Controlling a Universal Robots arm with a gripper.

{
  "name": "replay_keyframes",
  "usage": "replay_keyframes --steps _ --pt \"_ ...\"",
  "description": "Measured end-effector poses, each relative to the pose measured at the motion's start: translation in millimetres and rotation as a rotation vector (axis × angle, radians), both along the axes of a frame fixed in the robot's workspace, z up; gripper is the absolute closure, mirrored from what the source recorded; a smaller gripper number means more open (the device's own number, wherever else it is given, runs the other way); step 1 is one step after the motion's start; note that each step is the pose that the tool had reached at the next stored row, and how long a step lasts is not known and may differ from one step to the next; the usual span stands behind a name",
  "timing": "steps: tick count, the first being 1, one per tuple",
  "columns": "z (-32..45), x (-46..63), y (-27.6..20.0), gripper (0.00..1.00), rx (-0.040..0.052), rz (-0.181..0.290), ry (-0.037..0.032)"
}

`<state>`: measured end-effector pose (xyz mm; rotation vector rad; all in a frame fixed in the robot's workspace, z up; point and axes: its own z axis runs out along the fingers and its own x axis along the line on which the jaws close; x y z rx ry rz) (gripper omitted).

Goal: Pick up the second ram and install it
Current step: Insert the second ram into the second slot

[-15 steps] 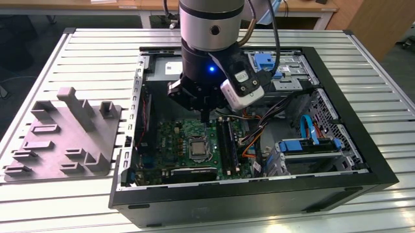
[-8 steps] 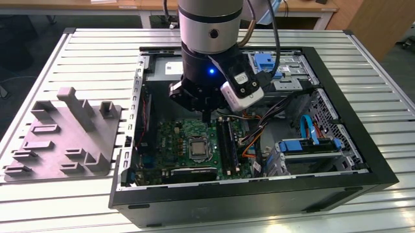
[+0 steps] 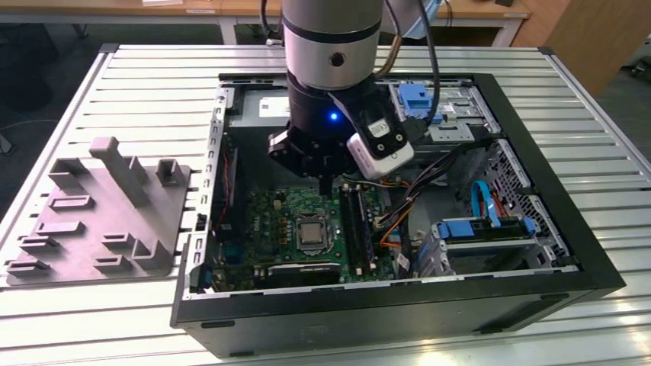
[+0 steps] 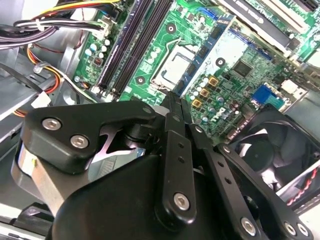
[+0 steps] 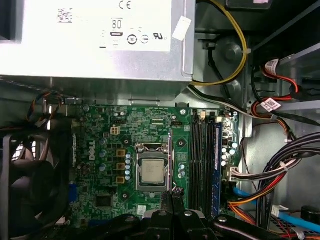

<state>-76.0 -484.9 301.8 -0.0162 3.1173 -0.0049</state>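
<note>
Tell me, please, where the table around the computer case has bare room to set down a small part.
Free: the ribbed table behind the grey block, the strip in front of block and case, and the strip at the exterior view's right of the case. Crowded: inside the case, where the claw hangs above the motherboard beside cables.

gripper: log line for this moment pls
gripper shut, RAM stick held | above motherboard near processor socket | inside open computer case
</note>
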Motion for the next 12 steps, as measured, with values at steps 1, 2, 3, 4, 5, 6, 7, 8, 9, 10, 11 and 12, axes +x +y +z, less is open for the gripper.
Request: replay_keyframes --steps 1,2,3,4,5,6,7,8,9,10,11,12 --pt "-0.4 1.2 0.0 0.89 0.0001 -0.003 0.0000" --pt "-0.8 2.5 0.0 0.89 0.0002 -0.005 -0.0001" --pt "-1.1 3.9 0.0 0.89 0.0002 -0.007 -0.0001" --pt "-1.5 5.4 0.0 0.89 0.0004 -0.009 -0.0002" --pt "-1.7 7.0 0.0 0.89 0.0003 -0.011 -0.0001" --pt "-2.0 8.8 0.0 0.89 0.0002 -0.013 -0.0001" --pt "-2.2 10.4 0.0 0.89 0.0003 -0.015 -0.0001" --pt "-2.4 12.1 0.0 0.89 0.0005 -0.017 -0.0001" --pt "-2.6 13.6 0.0 0.89 0.0005 -0.018 -0.0001" --pt "-2.8 15.0 0.0 0.89 0.0006 -0.019 -0.0001" --pt "-3.0 16.4 0.0 0.89 0.0006 -0.020 -0.0001" --pt "-3.1 17.5 0.0 0.89 0.0006 -0.020 -0.0001"
